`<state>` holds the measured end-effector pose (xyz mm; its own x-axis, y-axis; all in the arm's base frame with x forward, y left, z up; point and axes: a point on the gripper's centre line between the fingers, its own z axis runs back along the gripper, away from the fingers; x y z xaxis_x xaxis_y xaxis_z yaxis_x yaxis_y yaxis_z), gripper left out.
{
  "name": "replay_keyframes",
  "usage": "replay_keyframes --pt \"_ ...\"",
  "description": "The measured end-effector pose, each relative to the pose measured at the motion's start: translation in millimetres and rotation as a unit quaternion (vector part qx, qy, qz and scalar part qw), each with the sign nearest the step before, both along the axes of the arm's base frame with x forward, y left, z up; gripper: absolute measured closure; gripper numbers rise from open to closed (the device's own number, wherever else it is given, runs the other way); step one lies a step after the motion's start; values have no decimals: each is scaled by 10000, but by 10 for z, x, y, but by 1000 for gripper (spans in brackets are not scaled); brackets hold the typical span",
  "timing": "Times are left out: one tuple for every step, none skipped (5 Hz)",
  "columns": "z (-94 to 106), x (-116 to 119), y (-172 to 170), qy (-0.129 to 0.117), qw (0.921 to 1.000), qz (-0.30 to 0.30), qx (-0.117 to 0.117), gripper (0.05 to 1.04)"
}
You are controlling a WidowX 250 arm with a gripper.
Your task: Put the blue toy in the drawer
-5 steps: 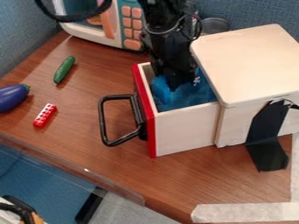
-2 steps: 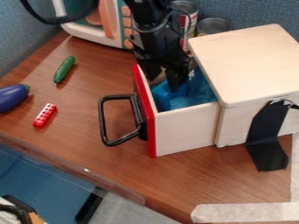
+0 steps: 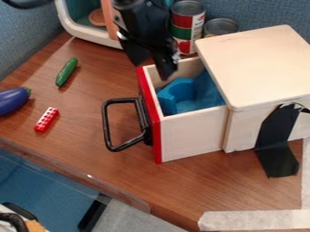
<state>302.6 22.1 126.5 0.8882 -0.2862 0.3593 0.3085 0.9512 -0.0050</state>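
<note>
The blue toy (image 3: 177,92) lies inside the open wooden drawer (image 3: 192,137), near its red front, on a blue lining. A black handle juts from the drawer's front. Above the drawer's back left corner hangs the black gripper (image 3: 151,68), its two fingers apart with nothing between them. It is separate from the toy, higher up and to its left.
The wooden cabinet (image 3: 257,65) holds the drawer at the right. Two cans (image 3: 186,25) and a toy microwave (image 3: 88,31) stand behind. A cucumber (image 3: 66,72), an eggplant (image 3: 12,100) and a red brick (image 3: 46,119) lie left.
The gripper has risen out of the drawer and shifted up and left. It has let go of the blue toy, which stays in the drawer, now more exposed.
</note>
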Motion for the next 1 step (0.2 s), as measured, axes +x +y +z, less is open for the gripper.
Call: replay_keyframes --pt "151 -126 145 1 9996 -86 260 81"
